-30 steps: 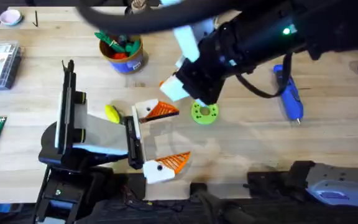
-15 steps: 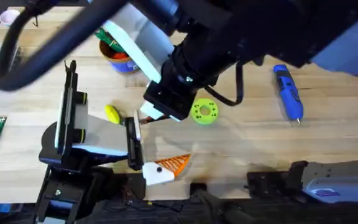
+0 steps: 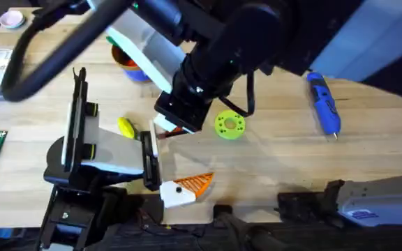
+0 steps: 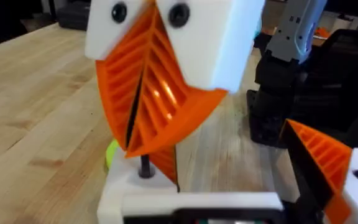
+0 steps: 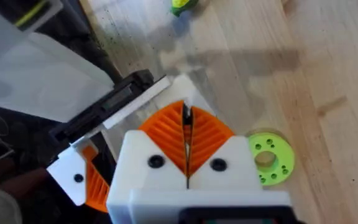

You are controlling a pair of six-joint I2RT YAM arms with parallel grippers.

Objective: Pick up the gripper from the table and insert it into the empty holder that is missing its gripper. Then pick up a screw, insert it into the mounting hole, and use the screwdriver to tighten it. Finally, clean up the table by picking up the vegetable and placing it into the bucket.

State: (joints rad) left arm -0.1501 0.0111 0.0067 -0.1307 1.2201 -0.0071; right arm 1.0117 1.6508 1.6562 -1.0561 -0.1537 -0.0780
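Pads of the right pincer (image 5: 187, 163) pressed together just above the holder (image 5: 140, 93), green disc (image 5: 270, 158) beside

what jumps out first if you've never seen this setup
The big dark right arm sweeping across the middle of the overhead view, its end effector lowered at the white holder on the left arm's front. Next, the bright colours on the pale wooden table: a lime-green disc just right of that end effector, the blue screwdriver farther right, and the yellow vegetable to its left.
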